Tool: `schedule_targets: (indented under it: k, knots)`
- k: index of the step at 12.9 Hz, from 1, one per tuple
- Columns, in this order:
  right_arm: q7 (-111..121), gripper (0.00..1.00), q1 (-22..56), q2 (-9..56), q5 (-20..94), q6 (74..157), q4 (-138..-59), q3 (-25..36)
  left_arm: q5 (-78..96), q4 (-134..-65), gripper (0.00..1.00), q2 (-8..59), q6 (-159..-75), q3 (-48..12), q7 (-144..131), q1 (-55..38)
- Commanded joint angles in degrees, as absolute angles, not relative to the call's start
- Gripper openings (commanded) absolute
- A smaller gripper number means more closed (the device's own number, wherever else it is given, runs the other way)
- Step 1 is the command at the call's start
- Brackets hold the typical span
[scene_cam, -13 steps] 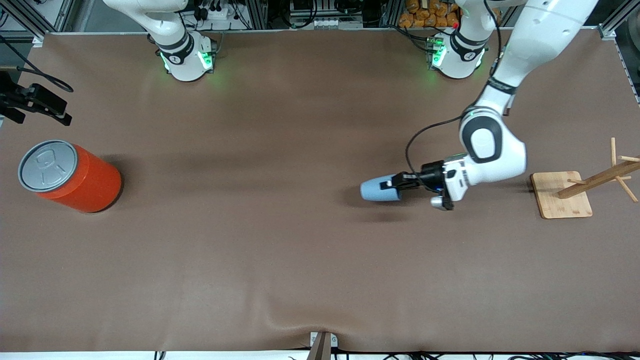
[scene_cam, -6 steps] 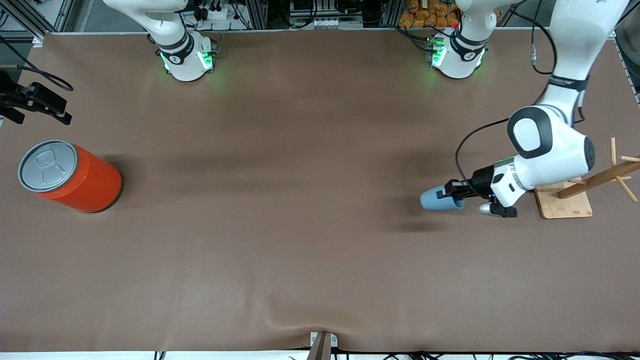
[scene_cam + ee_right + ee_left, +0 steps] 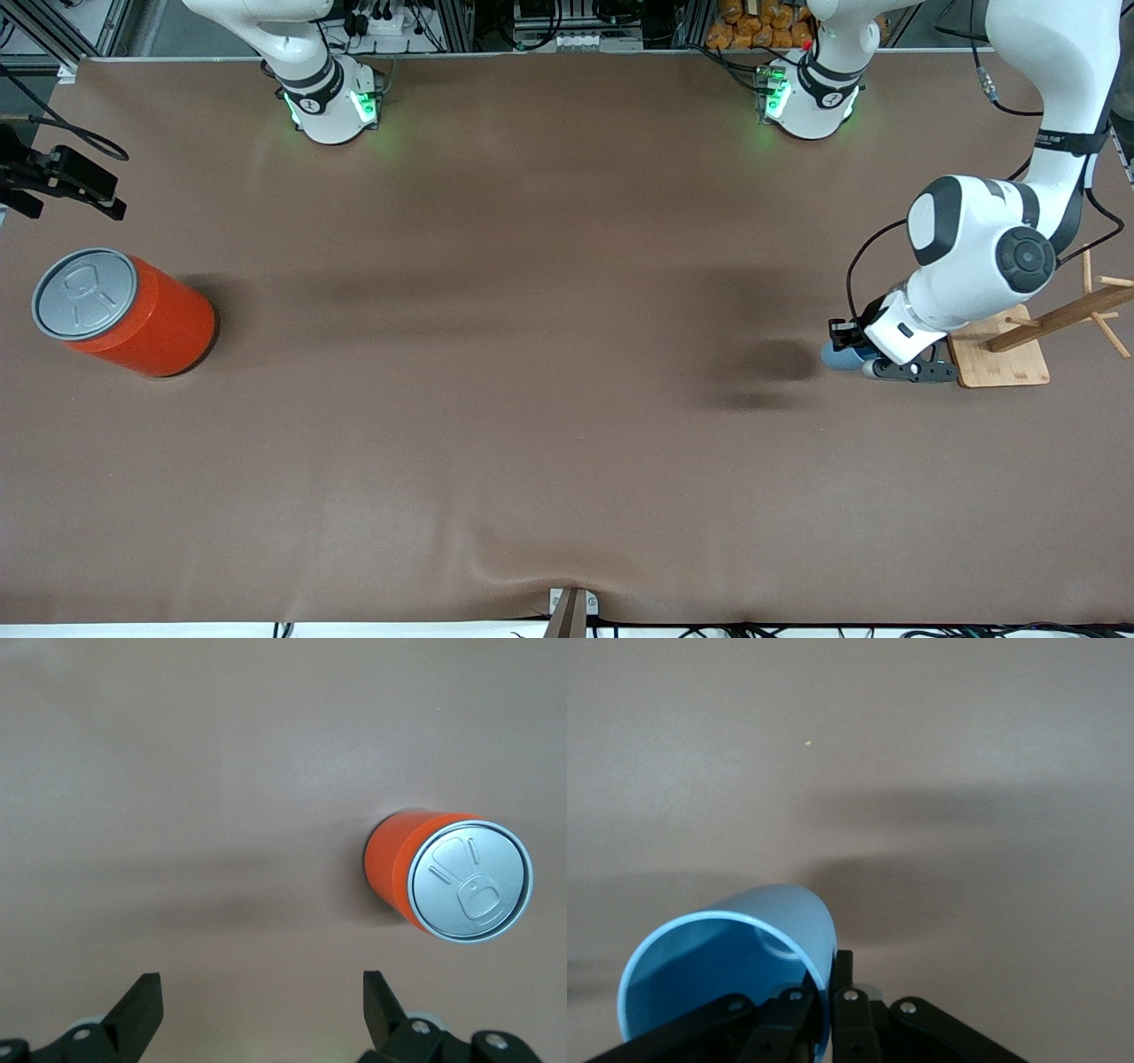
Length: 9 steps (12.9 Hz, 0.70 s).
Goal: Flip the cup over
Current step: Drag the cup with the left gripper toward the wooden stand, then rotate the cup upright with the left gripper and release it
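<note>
- Since the earlier frames, the left gripper [image 3: 843,341] has carried the cup [image 3: 837,357] toward the left arm's end of the table, from mid-table to just beside the wooden rack's base [image 3: 1001,365].
- Left gripper: its fingers [image 3: 849,1008] are pinched on the cup's rim wall [image 3: 824,952], one inside and one outside, with the cup held in the air over the brown table [image 3: 532,425].
- Cup position: light blue, tilted with its open mouth toward the wrist camera; in the front view only a small part shows under the wrist, at roughly 9 o'clock from the rack's base.
- A dark shadow lies on the table at 9 o'clock from the cup.
- Right gripper [image 3: 257,1010]: it hangs wide open and empty above the right arm's end of the table, and this arm waits.
- Orange can [image 3: 124,312] with its grey lid [image 3: 471,881] stands upright at the right arm's end of the table, well apart from the cup.
</note>
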<state>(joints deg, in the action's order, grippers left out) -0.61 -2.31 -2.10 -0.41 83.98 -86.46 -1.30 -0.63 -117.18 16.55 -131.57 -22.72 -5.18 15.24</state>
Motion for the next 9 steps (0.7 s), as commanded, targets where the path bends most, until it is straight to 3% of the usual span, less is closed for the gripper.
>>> schedule_targets:
  k: [1,8,9]
  knots:
    - [0.18,1.00,-3.34,-3.08,-0.35,83.58,-87.01,-1.93,-2.72,-120.14,0.00,16.25,-134.99,-23.12,-9.66,14.77]
    - [0.18,1.00,-3.34,-3.08,-0.26,83.58,-87.10,-1.93,-10.90,-120.41,0.00,18.90,-134.91,-23.29,-13.36,15.11]
    - [0.18,1.00,-3.25,-3.08,-0.26,83.50,-87.10,-1.93,-10.90,-120.32,0.35,18.90,-134.74,-23.38,-13.36,14.86]
